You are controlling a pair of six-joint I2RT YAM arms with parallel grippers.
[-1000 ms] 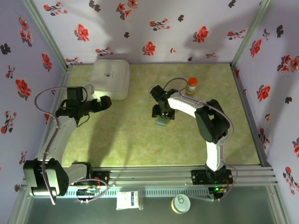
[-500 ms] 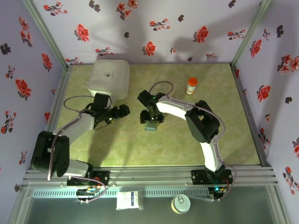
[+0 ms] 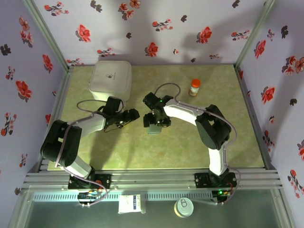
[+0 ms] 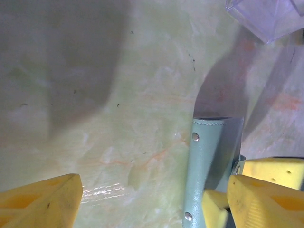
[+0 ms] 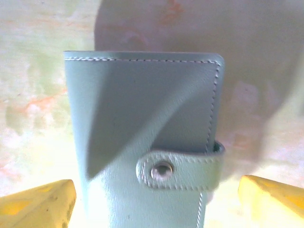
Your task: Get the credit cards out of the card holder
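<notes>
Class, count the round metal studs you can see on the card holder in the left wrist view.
2. On the card holder, one stud sits near its top edge and another lower down the same face. Others may be hidden on faces turned away.

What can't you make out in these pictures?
Cards: the holder is snapped shut in the right wrist view, hiding any inside.
Holder's lower part: cut off by that view's bottom edge; from above, the right gripper covers part of it.
Jar label: too small from above.
Clear piece: cut off at the left wrist view's corner.
</notes>
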